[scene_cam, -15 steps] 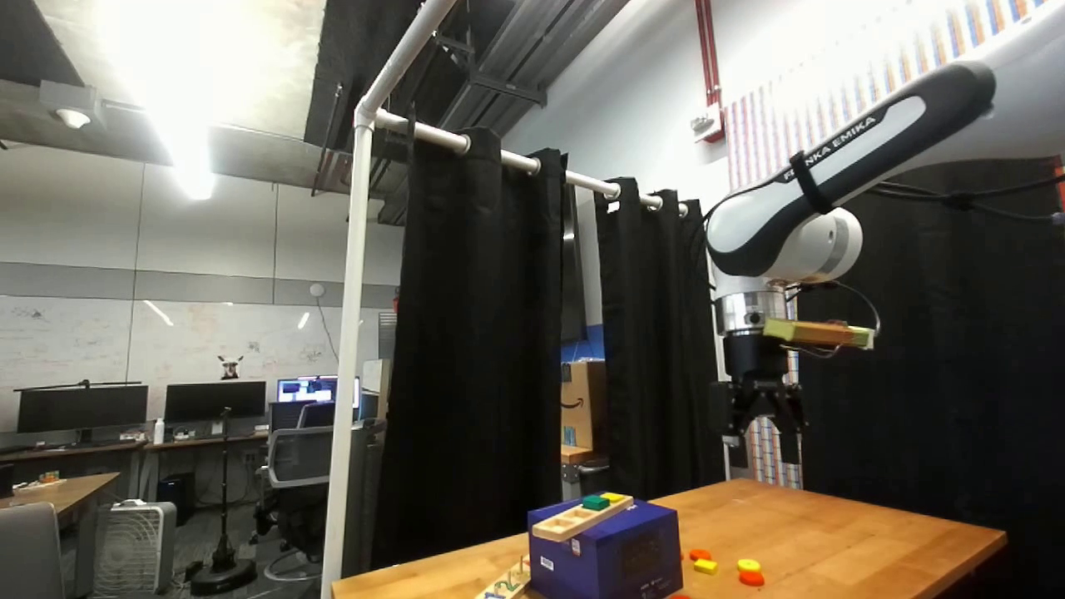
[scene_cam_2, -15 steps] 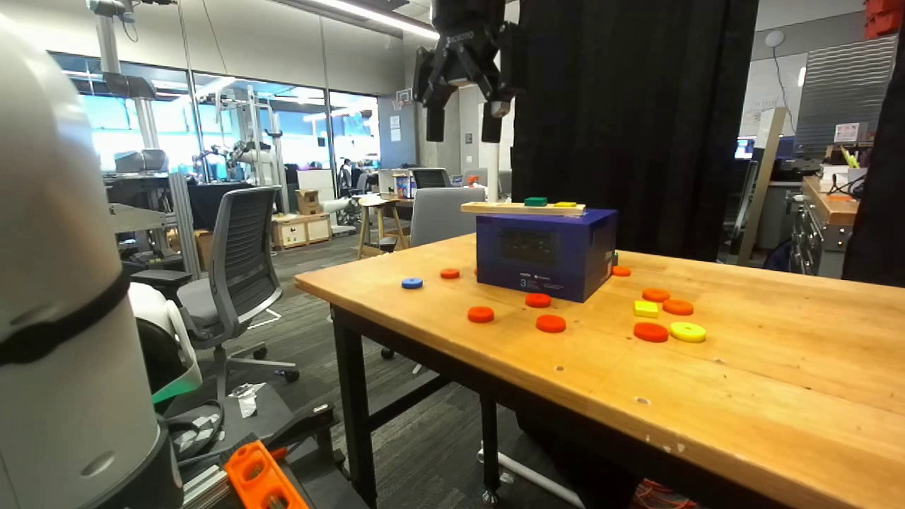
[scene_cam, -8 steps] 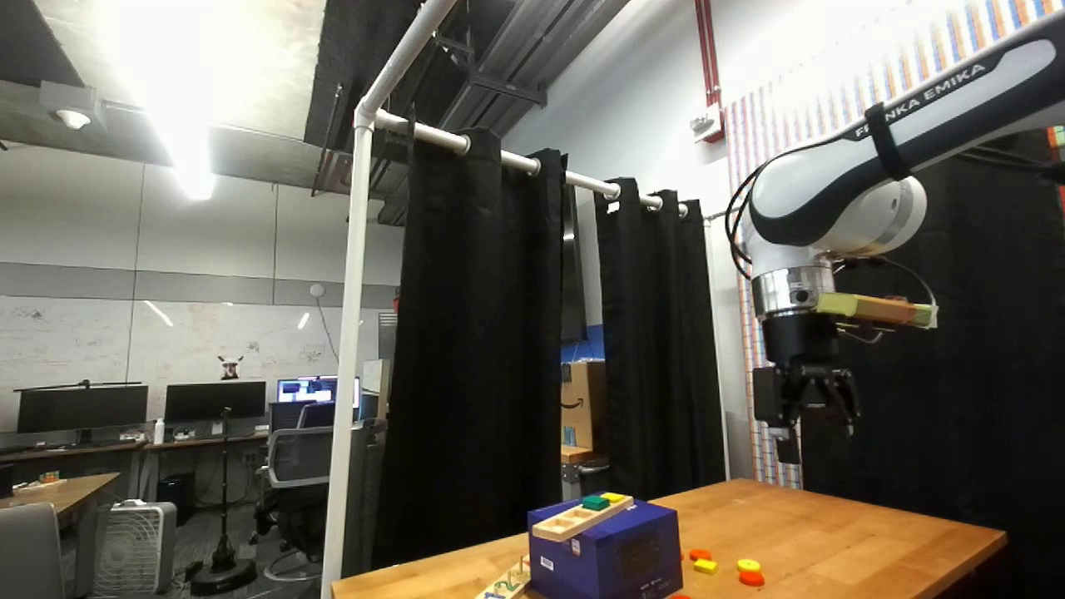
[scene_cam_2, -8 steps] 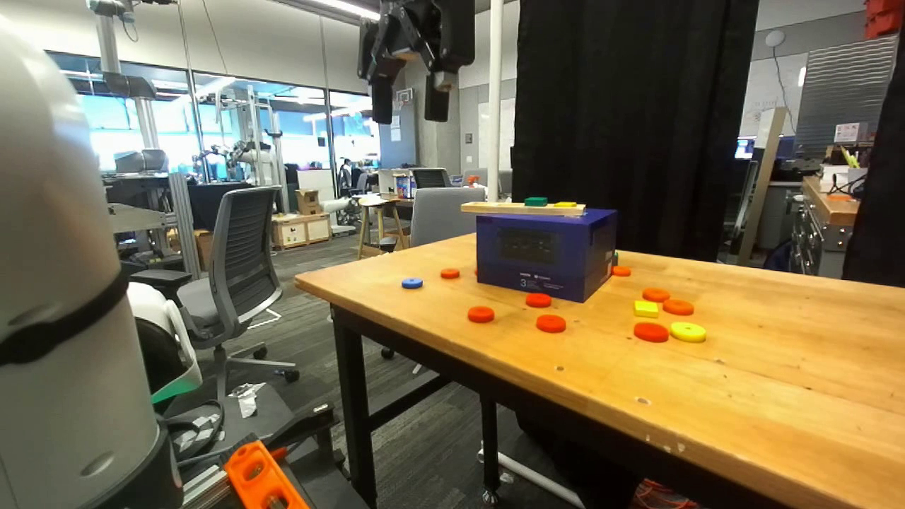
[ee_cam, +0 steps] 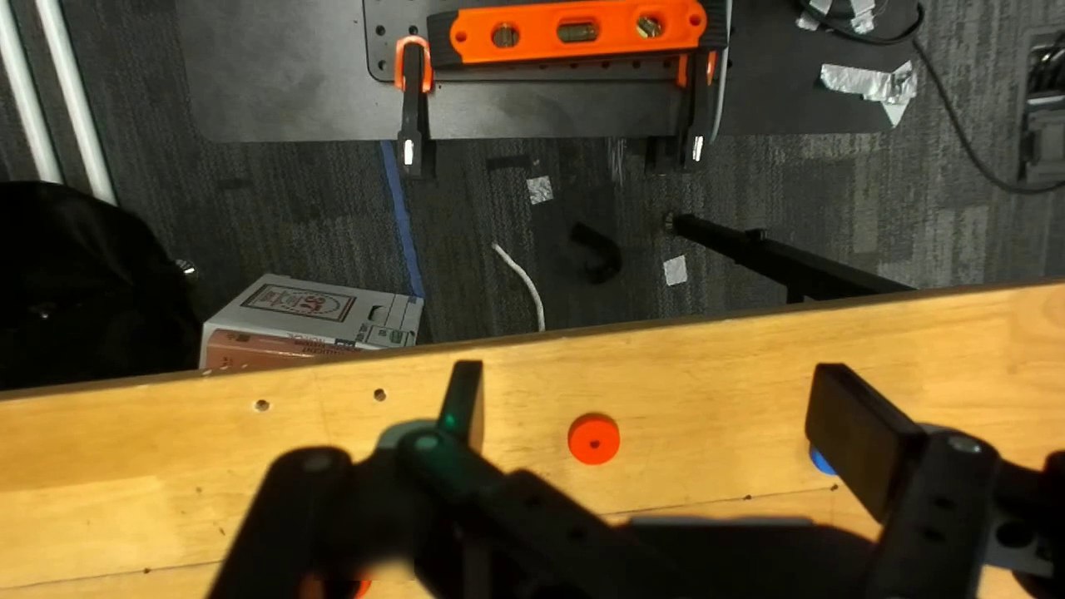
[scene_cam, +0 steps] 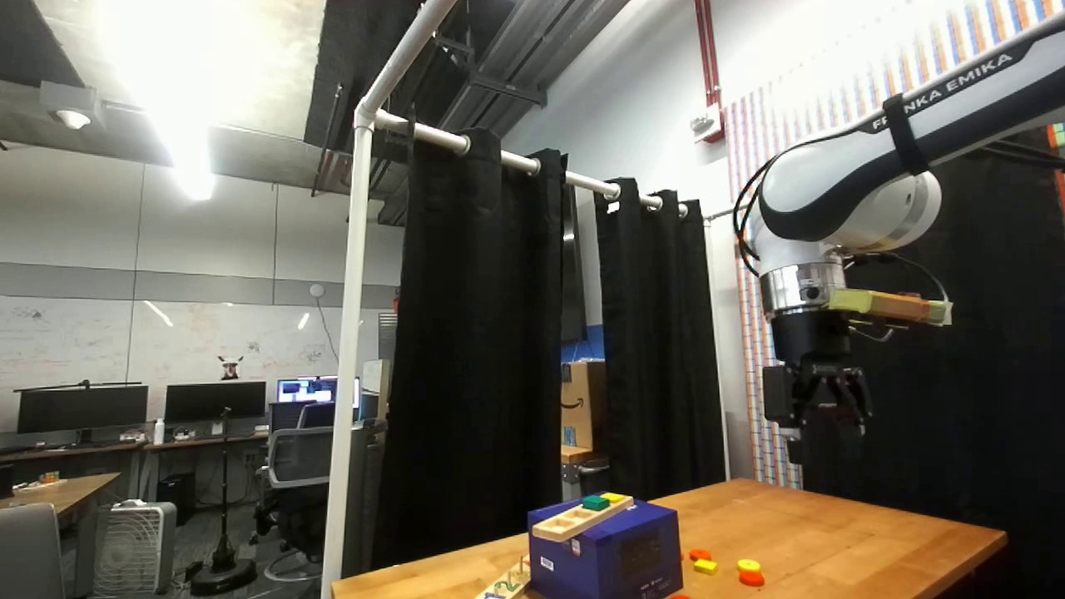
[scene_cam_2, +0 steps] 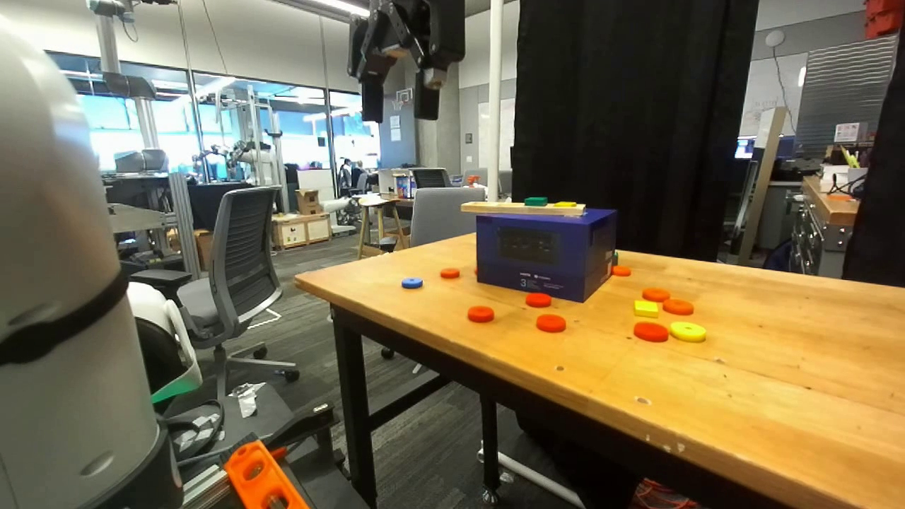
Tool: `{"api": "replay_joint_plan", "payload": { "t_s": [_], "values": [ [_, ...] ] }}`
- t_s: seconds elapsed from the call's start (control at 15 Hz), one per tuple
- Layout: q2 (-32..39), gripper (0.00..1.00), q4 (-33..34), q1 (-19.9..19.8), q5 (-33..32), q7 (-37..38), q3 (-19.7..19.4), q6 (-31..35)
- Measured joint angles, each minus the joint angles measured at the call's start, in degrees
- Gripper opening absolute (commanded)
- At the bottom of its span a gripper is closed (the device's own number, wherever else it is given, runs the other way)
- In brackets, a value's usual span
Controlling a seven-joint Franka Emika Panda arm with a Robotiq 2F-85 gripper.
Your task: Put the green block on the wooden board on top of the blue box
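Observation:
The green block (scene_cam: 596, 502) lies on the wooden board, with a yellow piece right beside it; it also shows in an exterior view (scene_cam_2: 536, 201). The wooden board (scene_cam: 572, 523) is a narrow light-tan strip with square recesses, lying flat across the top of the blue box (scene_cam_2: 548, 265). One board end overhangs the box. My gripper (scene_cam_2: 400, 113) is open and empty, high above the table and away from the box. In the wrist view my gripper (ee_cam: 653, 403) has its fingers wide apart. The block, board and box do not show in the wrist view.
Red-orange discs (scene_cam_2: 551, 323), a yellow square (scene_cam_2: 646, 309), a yellow disc (scene_cam_2: 688, 331) and a blue disc (scene_cam_2: 412, 283) lie on the table (scene_cam_2: 749, 375). A pegged number board (scene_cam: 506, 581) lies beside the box. A black curtain (scene_cam: 474, 358) and white pole (scene_cam: 349, 358) stand behind.
My open gripper has moved away from the box, rightward in one exterior picture and leftward and up in another, slowing over the last half second. The block, board and box have not moved.

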Motion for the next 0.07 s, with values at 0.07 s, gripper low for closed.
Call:
{"api": "replay_joint_plan", "payload": {
  "t_s": [0.07],
  "values": [
    [0.0, 1.0, 0.0, 0.0, 0.0, 0.0, 0.0, 0.0]
  ]
}}
